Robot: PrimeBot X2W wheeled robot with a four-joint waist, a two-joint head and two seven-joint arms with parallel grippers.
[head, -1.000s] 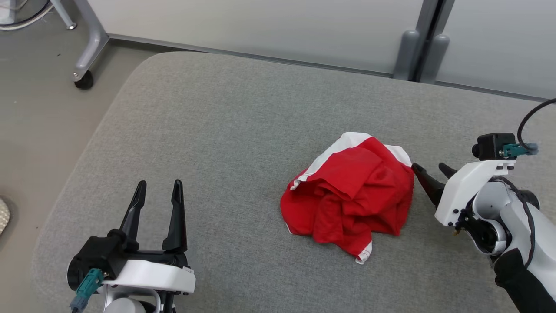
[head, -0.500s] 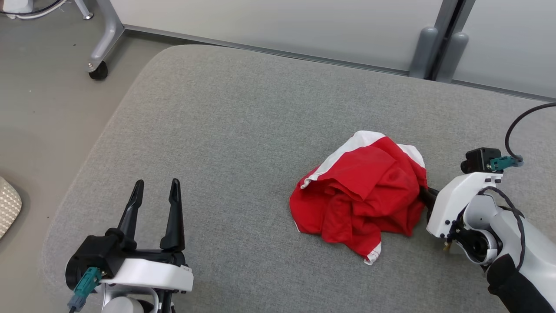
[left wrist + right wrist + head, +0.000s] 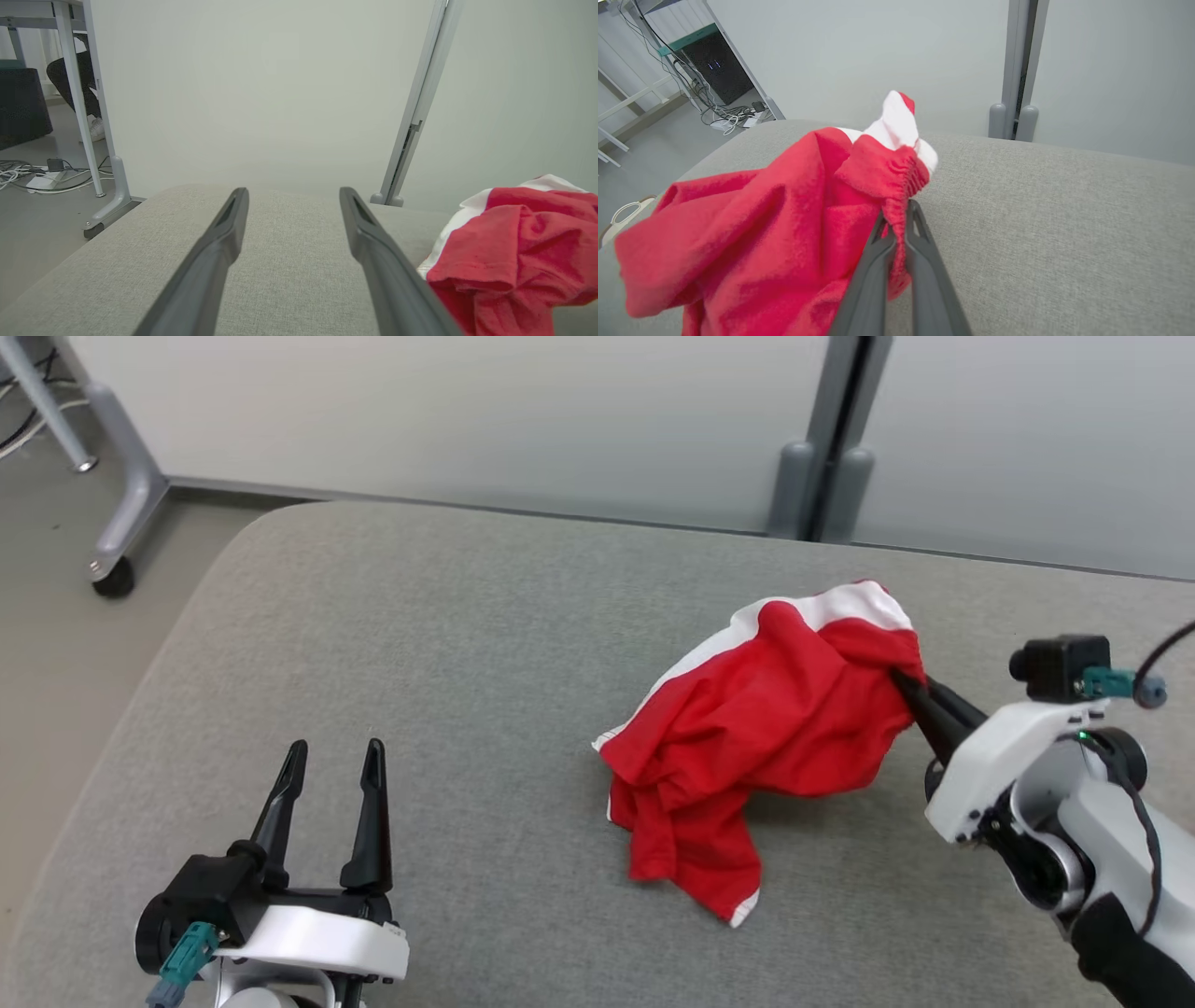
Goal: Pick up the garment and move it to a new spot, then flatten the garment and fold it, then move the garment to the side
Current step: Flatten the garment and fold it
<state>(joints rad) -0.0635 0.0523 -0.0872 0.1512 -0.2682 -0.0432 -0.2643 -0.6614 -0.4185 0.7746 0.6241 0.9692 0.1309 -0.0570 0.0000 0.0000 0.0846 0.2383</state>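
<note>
Pinching hard with the right gripper (image 3: 896, 214) at the centre of the right wrist view, pressing both dark fingers (image 3: 873, 270) together on a gathered red seam of the garment (image 3: 761, 233), with cloth squeezed between them. Holding that corner up off the grey cushion (image 3: 1041, 210), with the white band of the fabric poking up just above the fingertips and the red bulk sagging away toward the lower left of that frame.

Switching to the head view: seeing the same grip right of centre, with the clamped edge raised and the rest of the cloth draping down and leftward. Trailing a lower tail with a white hem onto the cushion below the middle of the frame, and casting a shadow on the grey fabric under the lifted part.

Down at lower left, holding the left gripper (image 3: 336, 751) spread wide with its fingers pointing up the frame, gripping nothing and hovering well apart from the cloth. Catching the red and white heap at the right edge of the left wrist view.

Rounding out the edges — a castor (image 3: 112, 581) under a grey table leg (image 3: 131, 495) at upper left, and a grey post (image 3: 822, 495) against the pale wall (image 3: 467, 420) along the top.
</note>
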